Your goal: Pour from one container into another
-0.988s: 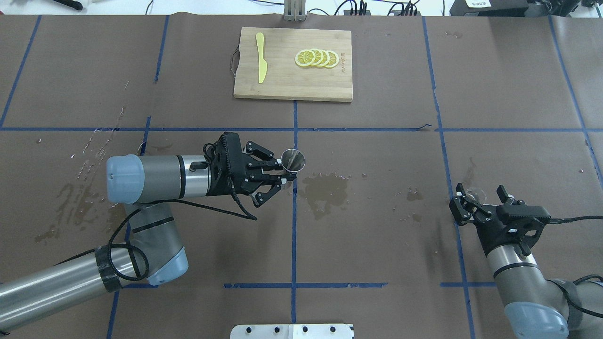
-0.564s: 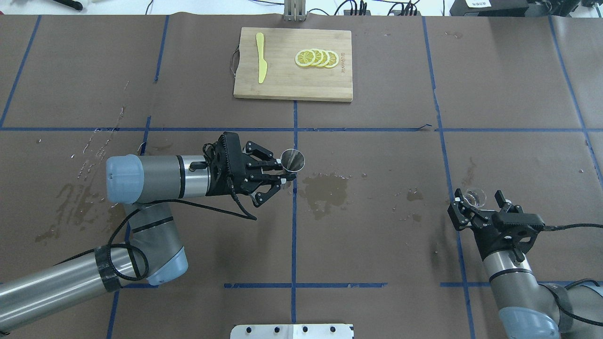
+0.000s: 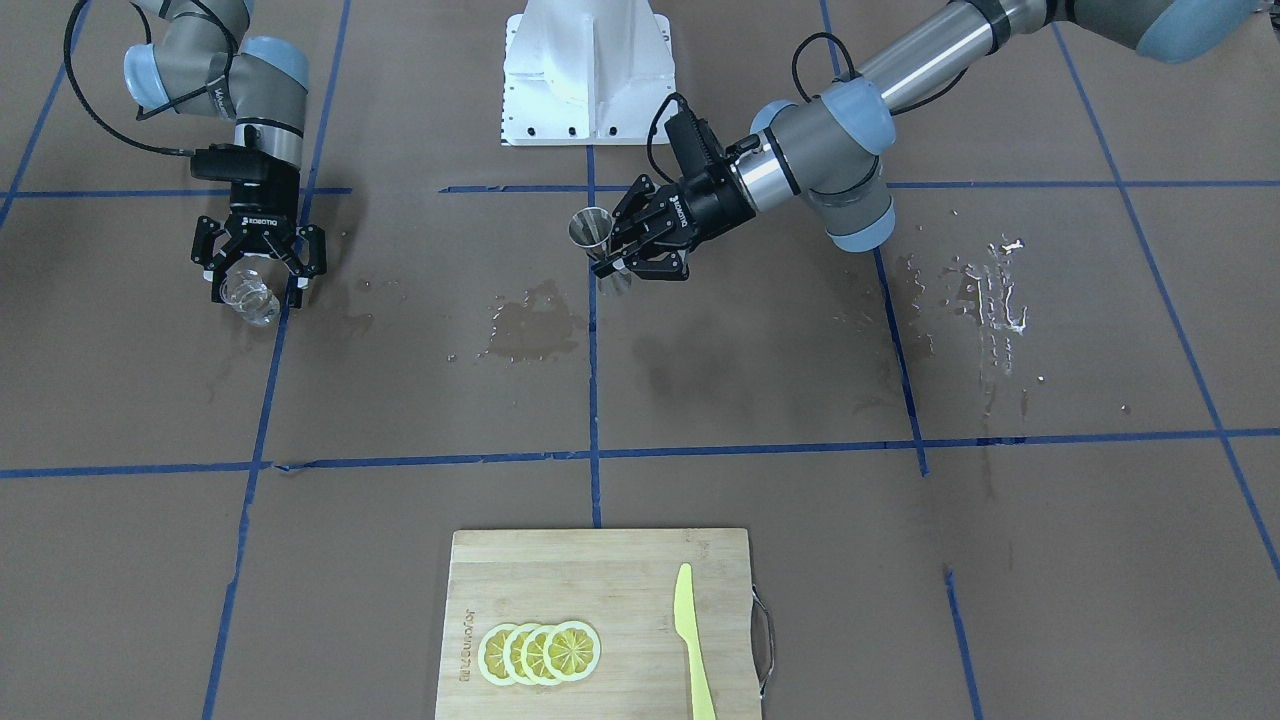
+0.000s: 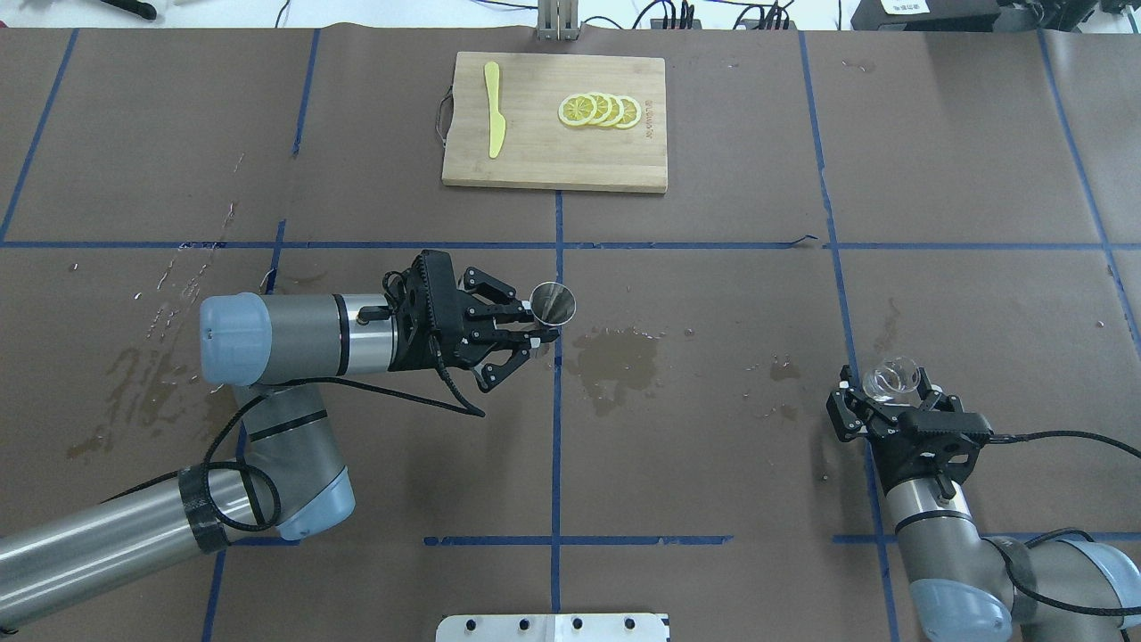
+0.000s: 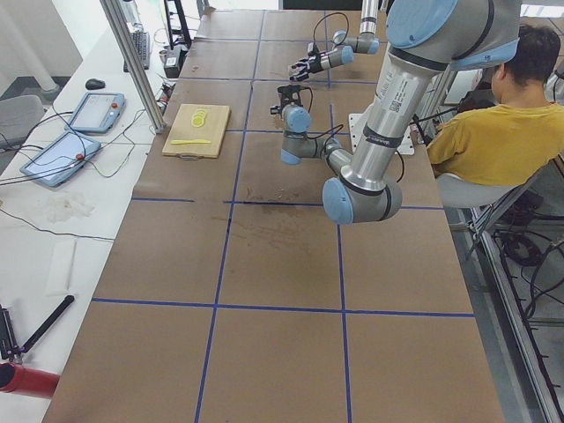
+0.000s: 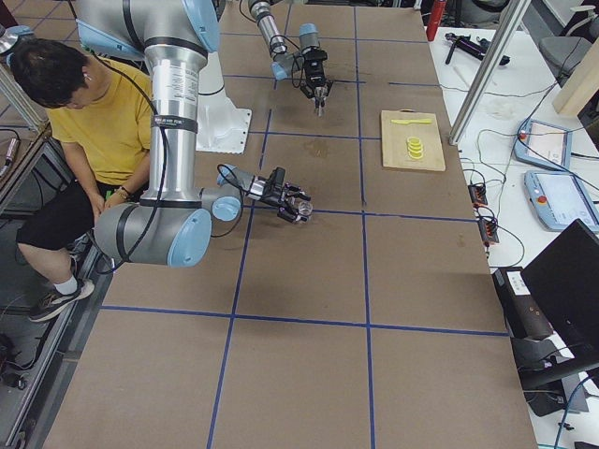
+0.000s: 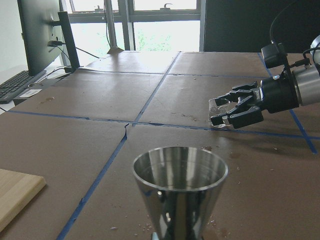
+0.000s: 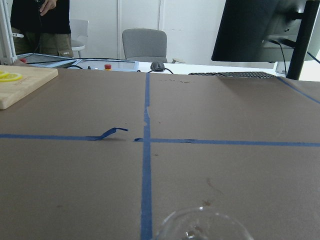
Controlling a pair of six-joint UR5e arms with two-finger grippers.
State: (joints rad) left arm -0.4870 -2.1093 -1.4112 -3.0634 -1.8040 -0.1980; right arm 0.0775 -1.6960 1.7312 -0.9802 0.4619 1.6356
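Note:
A steel cone-shaped cup (image 4: 554,301) is held upright above mid-table, and my left gripper (image 4: 537,334) is shut on its lower part. The same cup (image 3: 590,228) and left gripper (image 3: 615,262) show in the front view. The cup's open mouth (image 7: 180,167) fills the bottom of the left wrist view. A clear glass (image 4: 891,376) sits between the fingers of my right gripper (image 4: 891,399) at the table's right, and the gripper is still open around it. The front view shows that glass (image 3: 250,298) in the right gripper (image 3: 256,288). Only the glass's rim (image 8: 202,224) shows in the right wrist view.
A wooden cutting board (image 4: 553,165) with lemon slices (image 4: 599,111) and a yellow knife (image 4: 493,107) lies at the far middle. A wet patch (image 4: 615,357) spreads between the grippers, and more water marks (image 4: 151,374) lie at the left. A person (image 6: 94,103) sits beside the robot's base.
The right arm has lowered its gripper toward the table. The left arm and the steel cup have not moved.

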